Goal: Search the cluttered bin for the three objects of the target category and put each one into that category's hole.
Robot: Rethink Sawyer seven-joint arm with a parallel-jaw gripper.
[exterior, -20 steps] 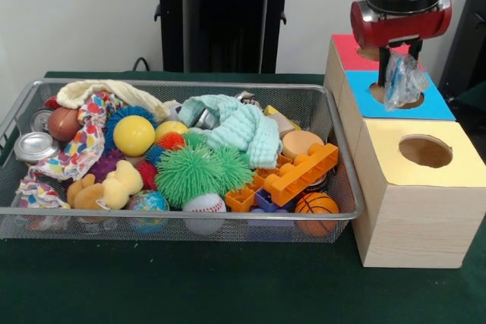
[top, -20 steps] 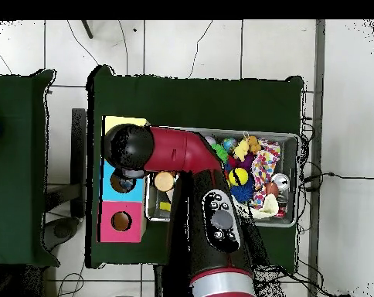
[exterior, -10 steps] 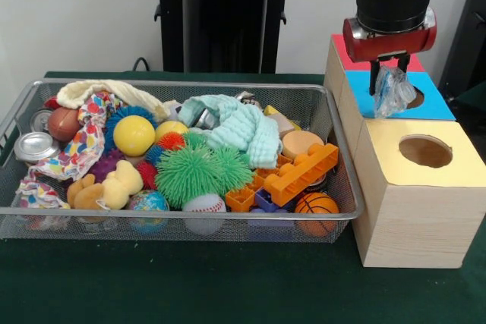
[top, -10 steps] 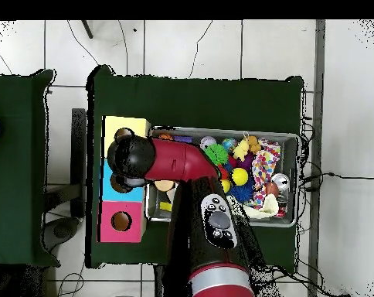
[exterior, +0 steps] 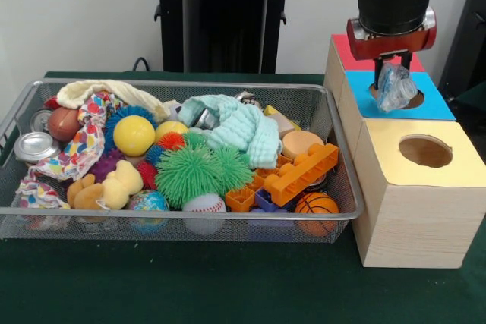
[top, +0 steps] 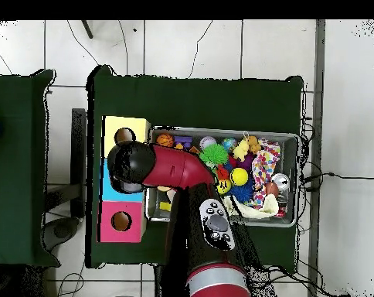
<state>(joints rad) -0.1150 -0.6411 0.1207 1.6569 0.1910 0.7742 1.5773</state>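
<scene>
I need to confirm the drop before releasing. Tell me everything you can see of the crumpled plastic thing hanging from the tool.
The crumpled plastic piece looks like thin, clear, bluish-tinted film, wrinkled into a loose wad. It hangs from the tool, which is shut on its top. It sits directly over the round hole in the blue box top, its lower end at about the hole's rim; whether it touches the rim cannot be told. The overhead view hides it under the arm.

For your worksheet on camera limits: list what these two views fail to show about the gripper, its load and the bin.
- Overhead view: the arm covers the blue hole and the gripper.
- Front view: the clear plastic bag hides part of the blue hole.
- Front view: the mint cloth and the green spiky ball bury things in the bin.
</scene>
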